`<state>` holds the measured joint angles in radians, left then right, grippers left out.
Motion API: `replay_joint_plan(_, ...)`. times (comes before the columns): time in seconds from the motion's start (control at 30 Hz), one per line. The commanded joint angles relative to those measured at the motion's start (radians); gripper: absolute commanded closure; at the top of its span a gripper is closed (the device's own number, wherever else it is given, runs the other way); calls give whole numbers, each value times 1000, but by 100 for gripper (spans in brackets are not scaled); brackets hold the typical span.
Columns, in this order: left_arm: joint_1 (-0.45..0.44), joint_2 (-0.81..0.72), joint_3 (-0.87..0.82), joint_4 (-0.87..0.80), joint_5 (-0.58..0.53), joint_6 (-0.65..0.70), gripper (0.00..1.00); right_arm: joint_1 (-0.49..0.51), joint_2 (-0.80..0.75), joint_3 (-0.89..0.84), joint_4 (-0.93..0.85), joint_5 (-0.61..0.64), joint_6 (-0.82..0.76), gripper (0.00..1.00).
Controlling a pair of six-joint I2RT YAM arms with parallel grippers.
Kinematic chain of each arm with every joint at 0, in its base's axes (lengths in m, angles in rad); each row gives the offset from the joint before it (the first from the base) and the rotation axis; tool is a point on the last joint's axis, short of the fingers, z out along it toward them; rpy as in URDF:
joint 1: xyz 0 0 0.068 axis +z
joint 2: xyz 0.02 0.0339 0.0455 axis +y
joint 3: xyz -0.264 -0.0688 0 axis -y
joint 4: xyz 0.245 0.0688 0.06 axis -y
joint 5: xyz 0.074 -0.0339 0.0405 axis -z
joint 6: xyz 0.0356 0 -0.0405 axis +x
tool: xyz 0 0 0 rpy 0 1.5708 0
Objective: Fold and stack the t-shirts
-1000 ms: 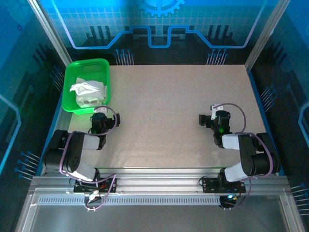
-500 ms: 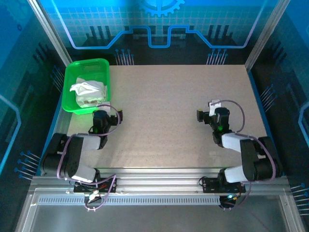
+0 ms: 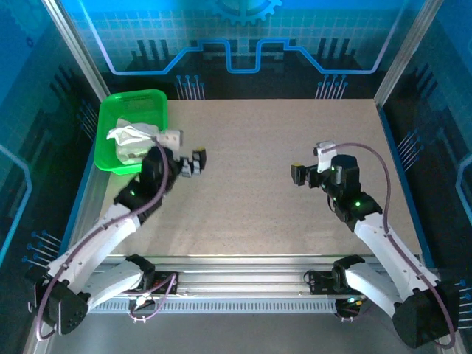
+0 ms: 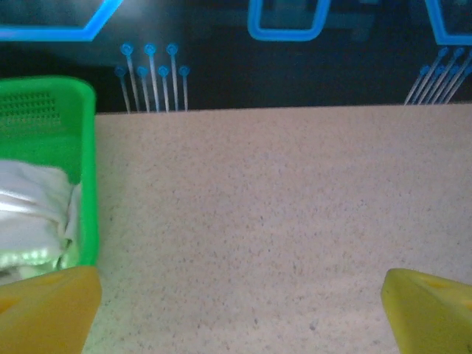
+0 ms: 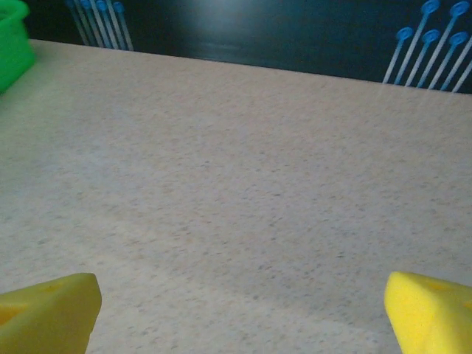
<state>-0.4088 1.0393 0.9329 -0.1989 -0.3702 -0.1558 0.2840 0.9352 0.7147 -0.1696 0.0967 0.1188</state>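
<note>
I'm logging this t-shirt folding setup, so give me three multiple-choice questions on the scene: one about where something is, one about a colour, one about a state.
1. Where are the t-shirts?
A) in the basket at the far-left corner of the table
B) spread flat at the centre
C) folded in a stack at the near edge

2. What colour is the basket?
A) blue
B) green
C) red

3. How do the left claw and right claw stand?
A) both shut
B) one shut on cloth
C) both open, holding nothing

Answers:
1 A: white cloth lies bunched inside the basket.
2 B: its walls are bright green.
3 C: each wrist view shows yellow fingers wide apart over bare table.
</note>
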Motion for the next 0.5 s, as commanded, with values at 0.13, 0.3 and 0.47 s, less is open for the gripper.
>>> replay_joint_plan(0.13,408,460,656,-641,152,-151,1,107,314,412,-404,-155,95,0)
replay_joint_plan(0.3,567,786,933,-755,257,-194,1,208,541,705,-526,-192,111,0)
replay_joint_plan(0.47,627,1003,1033,-715,279,-223,1,289,650,842,-552,-266,118,0)
